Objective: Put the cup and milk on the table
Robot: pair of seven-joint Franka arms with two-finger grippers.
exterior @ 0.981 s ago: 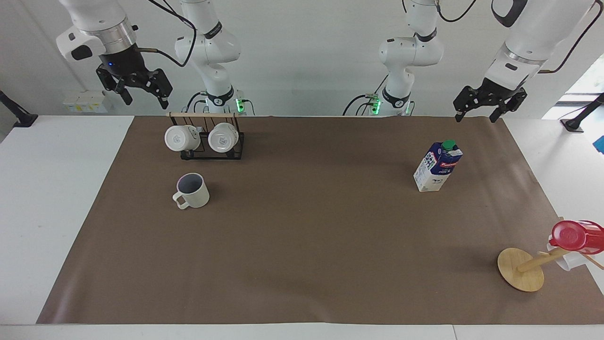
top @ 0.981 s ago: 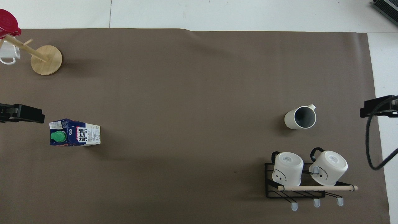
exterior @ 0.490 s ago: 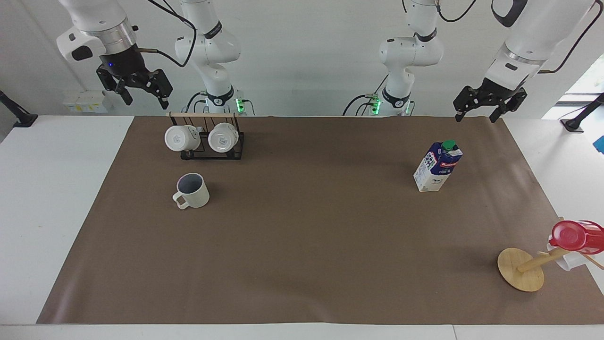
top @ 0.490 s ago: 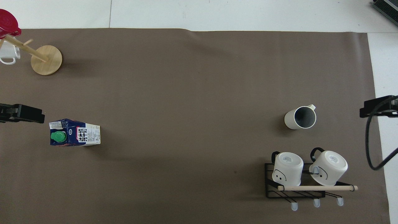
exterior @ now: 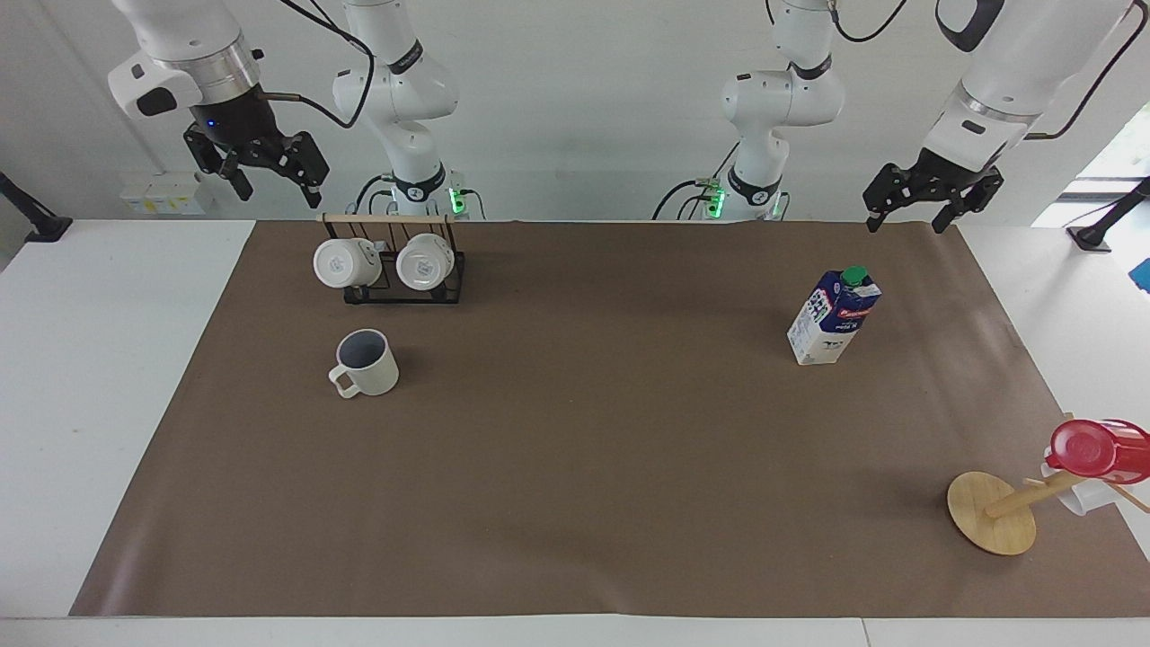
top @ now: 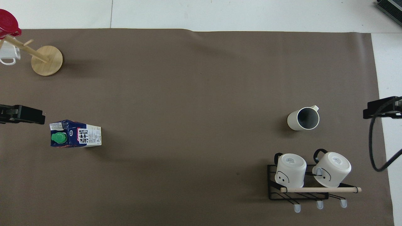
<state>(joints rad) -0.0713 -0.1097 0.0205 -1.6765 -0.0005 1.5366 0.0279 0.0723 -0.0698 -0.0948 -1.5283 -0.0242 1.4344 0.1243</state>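
The cream cup [exterior: 364, 364] [top: 303, 118] stands upright on the brown paper of the table [exterior: 584, 449] [top: 188, 94], toward the right arm's end, handle pointing away from the robots. The blue-and-white milk [exterior: 834, 316] [top: 75, 134] carton stands upright toward the left arm's end, green cap on top. My right gripper [exterior: 277, 184] [top: 381, 108] hangs open and empty, high over the table's edge near the mug rack. My left gripper [exterior: 907, 220] [top: 22, 114] hangs open and empty, up in the air beside the milk.
A black wire rack [exterior: 391, 265] [top: 307, 175] holding two glossy white mugs sits between the cup and the robots. A wooden mug tree [exterior: 991, 512] [top: 47, 60] with a red cup [exterior: 1092, 449] [top: 8, 22] stands far from the robots at the left arm's end.
My right gripper has not moved. The cup, the milk and the left gripper have not moved.
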